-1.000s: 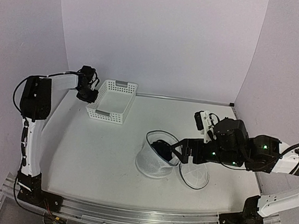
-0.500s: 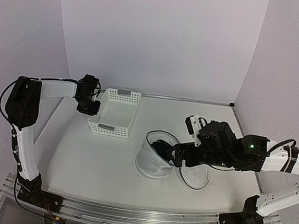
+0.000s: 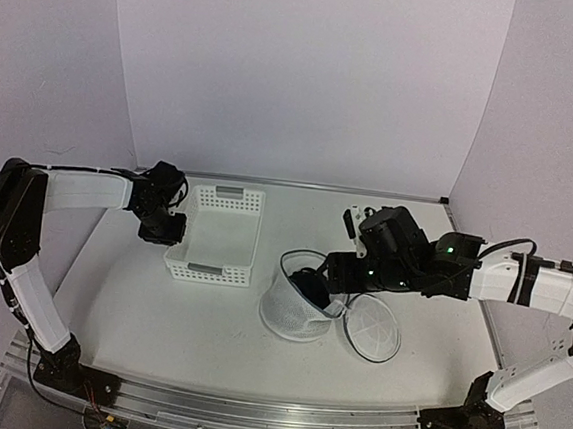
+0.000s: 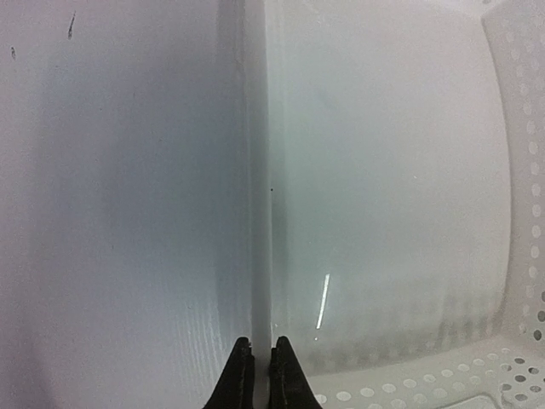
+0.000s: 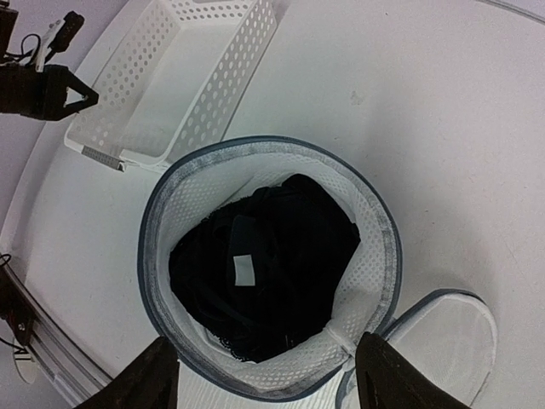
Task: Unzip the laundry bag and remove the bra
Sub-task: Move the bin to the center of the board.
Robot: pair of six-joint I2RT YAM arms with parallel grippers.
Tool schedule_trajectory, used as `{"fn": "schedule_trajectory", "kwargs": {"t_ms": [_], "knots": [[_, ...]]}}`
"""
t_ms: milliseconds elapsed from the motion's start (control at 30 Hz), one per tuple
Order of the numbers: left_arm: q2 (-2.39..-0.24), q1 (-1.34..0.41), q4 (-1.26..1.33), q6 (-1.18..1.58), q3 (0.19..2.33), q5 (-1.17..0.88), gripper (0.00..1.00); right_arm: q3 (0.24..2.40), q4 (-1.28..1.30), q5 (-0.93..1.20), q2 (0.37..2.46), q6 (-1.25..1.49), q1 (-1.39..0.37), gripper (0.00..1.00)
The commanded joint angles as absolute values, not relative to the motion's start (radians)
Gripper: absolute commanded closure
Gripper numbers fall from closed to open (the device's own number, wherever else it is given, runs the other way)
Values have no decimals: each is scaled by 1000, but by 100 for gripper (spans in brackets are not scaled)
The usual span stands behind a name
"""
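Beneath wide right fingers, laundry bag upright, mouth up; left fingers tight on basket.

The bra lies bunched inside the laundry bag, straps hidden in folds

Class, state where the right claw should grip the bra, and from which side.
Probably the bunched fabric in the middle of the bra, with the right claw coming from above through the open mouth of the laundry bag: it faces up, and mesh walls ring the garment.
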State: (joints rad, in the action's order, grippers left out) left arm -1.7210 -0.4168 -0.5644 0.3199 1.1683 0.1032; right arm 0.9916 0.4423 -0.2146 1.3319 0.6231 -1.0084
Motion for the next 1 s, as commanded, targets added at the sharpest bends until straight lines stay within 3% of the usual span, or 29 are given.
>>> {"fn": "schedule_trajectory", "kwargs": {"t_ms": [0,300,667,967], "knots": [[-1646,-474,-624,430,1091,89,99,1063,419,-151,1388,614,-992,32],[-1498,-505,-606,534,945,115,94,1123,413,-70,1512,608,-973,39],[-1412,-506,-605,496,978,96,52,1170,394,38,1603,608,-972,47],[-1323,-515,-578,515,1106,-77,45,1188,363,136,1660,622,-977,48]]}}
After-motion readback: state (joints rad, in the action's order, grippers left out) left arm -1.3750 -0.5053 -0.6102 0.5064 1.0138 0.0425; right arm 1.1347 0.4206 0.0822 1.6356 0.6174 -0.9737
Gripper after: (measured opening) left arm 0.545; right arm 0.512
